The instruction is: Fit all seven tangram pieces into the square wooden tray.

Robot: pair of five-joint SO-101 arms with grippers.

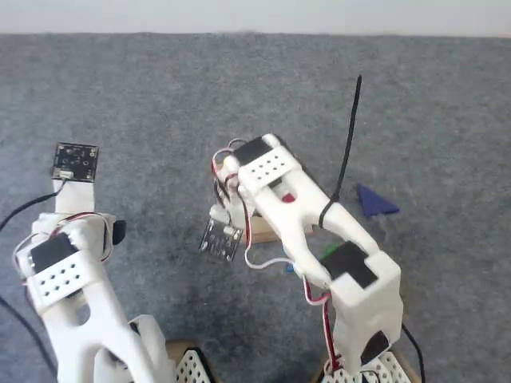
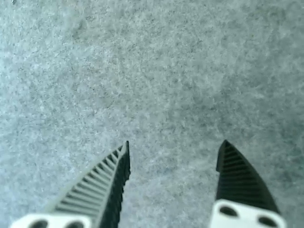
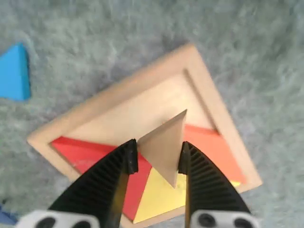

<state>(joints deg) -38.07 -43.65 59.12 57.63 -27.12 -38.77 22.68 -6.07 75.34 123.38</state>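
Right gripper (image 3: 157, 144) pinches a pale tan triangle (image 3: 165, 137) over the square wooden tray (image 3: 118, 85) holding red, orange and yellow pieces (image 3: 80, 149); left gripper (image 2: 175, 145) spread wide.

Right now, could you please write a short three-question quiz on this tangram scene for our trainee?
1. True or false: the left gripper is open over bare grey carpet.
2. What does the right gripper hold? A) a tan triangle B) a green square C) nothing
3. Fill in: the blue triangle lies ___ the wooden tray.
Key: 1 true; 2 A; 3 outside.
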